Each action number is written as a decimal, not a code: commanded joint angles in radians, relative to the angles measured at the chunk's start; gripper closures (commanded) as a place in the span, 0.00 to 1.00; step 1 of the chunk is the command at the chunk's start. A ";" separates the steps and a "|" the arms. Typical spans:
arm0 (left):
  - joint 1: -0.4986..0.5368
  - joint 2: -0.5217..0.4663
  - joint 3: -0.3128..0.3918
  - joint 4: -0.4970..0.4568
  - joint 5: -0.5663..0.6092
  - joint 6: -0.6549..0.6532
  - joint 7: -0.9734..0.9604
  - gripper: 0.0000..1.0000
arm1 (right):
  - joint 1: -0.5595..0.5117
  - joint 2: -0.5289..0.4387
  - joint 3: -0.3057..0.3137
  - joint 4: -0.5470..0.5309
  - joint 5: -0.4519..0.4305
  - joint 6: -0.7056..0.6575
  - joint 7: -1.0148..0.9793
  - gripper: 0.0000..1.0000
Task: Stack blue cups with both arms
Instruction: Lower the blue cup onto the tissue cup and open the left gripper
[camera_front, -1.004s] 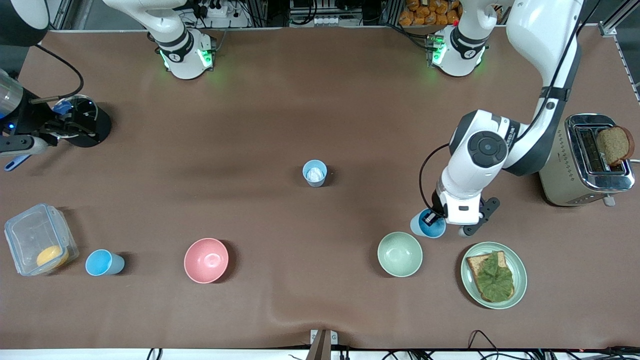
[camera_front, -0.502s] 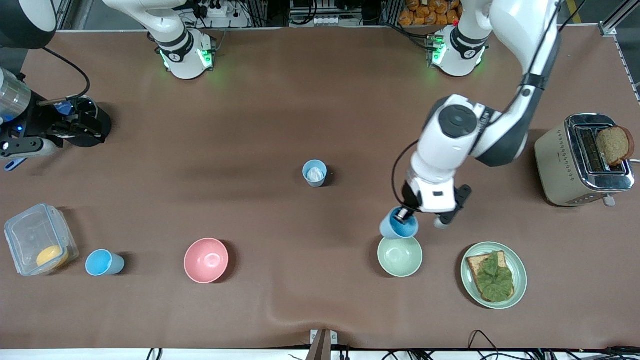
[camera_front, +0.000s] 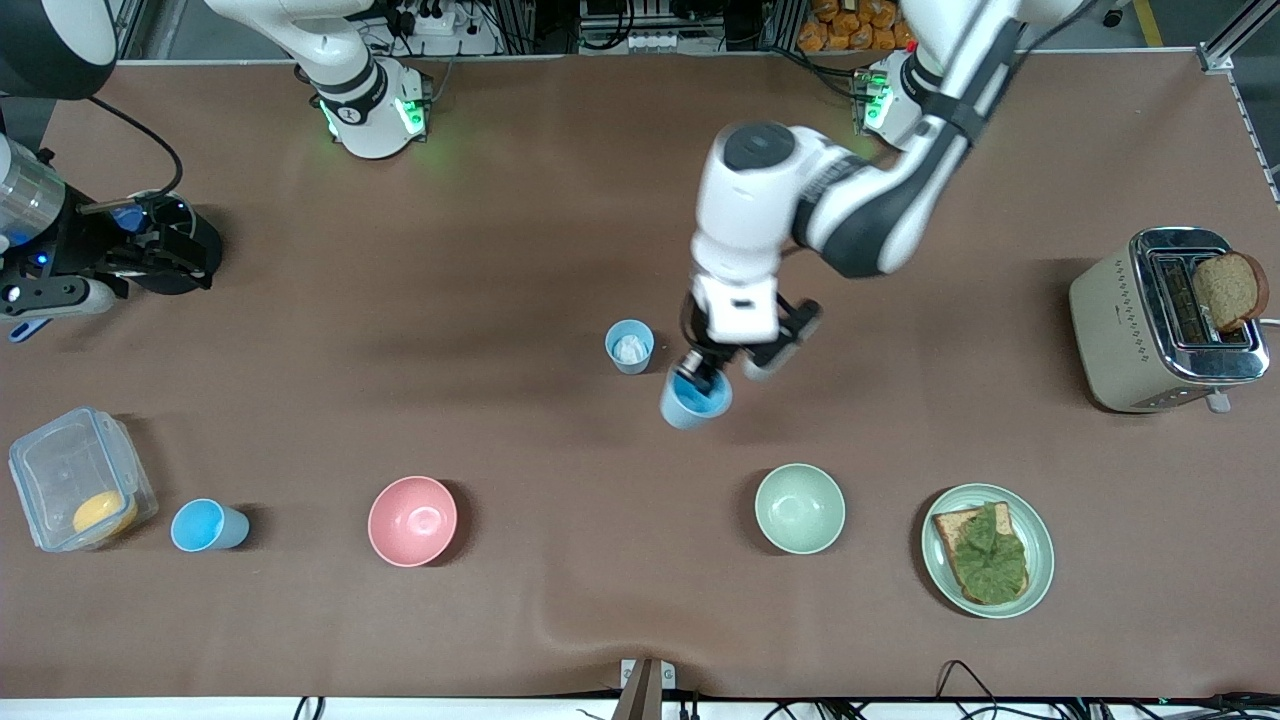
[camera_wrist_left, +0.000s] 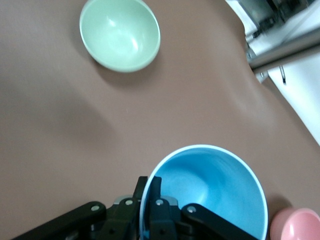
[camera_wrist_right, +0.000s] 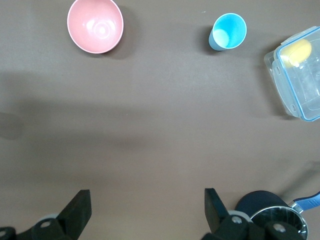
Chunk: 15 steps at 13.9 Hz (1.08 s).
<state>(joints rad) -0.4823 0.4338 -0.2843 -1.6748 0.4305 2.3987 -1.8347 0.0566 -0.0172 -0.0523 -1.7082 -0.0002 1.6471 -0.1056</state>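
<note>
The left gripper (camera_front: 700, 372) hangs in the air over the middle of the table (camera_front: 560, 250), its jaws pinched tight on the rim of a bright blue cup (camera_front: 694, 400), one finger inside the wall and one outside, as the left wrist view shows (camera_wrist_left: 207, 195). The cup hangs below the jaws, tilted a little, mouth up. Just beside it on the table stands the paler blue cup (camera_front: 630, 346) with a white patch inside, upright and apart from the jaws. A third blue cup (camera_front: 207, 525) stands well away from them, toward the right arm's end of the table, between a clear lidded box (camera_front: 80, 478) and the pink bowl (camera_front: 412, 520). The pale green bowl (camera_front: 799, 508) sits on the table under no gripper. The right gripper (camera_wrist_right: 145, 212) waits with jaws spread wide and empty, high over bare table near a black pot (camera_front: 175, 240).
</note>
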 joint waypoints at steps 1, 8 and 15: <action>-0.070 0.006 0.011 -0.006 0.051 -0.004 -0.070 1.00 | 0.011 0.013 -0.004 0.024 -0.009 -0.004 0.003 0.00; -0.150 0.051 0.011 -0.013 0.056 -0.113 -0.070 1.00 | 0.009 0.013 -0.004 0.022 -0.007 -0.009 0.003 0.00; -0.194 0.109 0.010 -0.014 0.053 -0.142 -0.104 1.00 | 0.011 0.010 -0.003 0.022 -0.007 -0.016 0.003 0.00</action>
<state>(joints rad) -0.6616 0.5367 -0.2815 -1.6970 0.4533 2.2739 -1.8977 0.0575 -0.0165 -0.0510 -1.7082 -0.0002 1.6464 -0.1057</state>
